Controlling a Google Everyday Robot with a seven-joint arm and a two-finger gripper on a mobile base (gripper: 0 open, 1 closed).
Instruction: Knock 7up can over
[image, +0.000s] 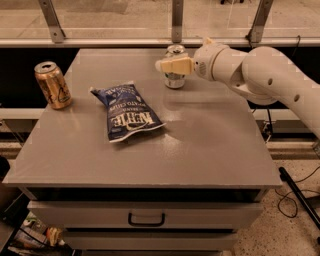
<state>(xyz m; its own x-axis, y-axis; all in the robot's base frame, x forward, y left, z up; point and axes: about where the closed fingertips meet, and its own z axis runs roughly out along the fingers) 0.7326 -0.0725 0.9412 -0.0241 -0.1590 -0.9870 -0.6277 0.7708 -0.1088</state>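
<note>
Grey and flat, the bench (200, 145) fills most of my view, with a metal window rail (125, 42) running along its far edge. On my feed the 7up can (175, 80) stands upright near that far edge, a little right of centre. Its shiny top shows above the end effector (163, 65).

The end effector lies across the can's upper half, roughly level with the bench and pointing left. Its pale yellow tip pokes out just past the can's left side. It seems to be touching the can, though from this angle it may only be passing in front of it. I cannot tell whether the end effector is spread or pressed together. The white arm (260, 75) that carries it comes in from the right, above the far right corner of the bench.

Nearer to me and left of the 7up can, well apart from it, a dark blue chip bag (127, 114) lies flat with its white lettering facing up. Farther left, by the bench's left edge, a gold can (52, 85) with dark markings stands upright, apart from the bag.

Below the near edge of the bench I see a drawer (100, 212) with a dark handle (146, 220), and speckled floor (280, 235) at the near right.
</note>
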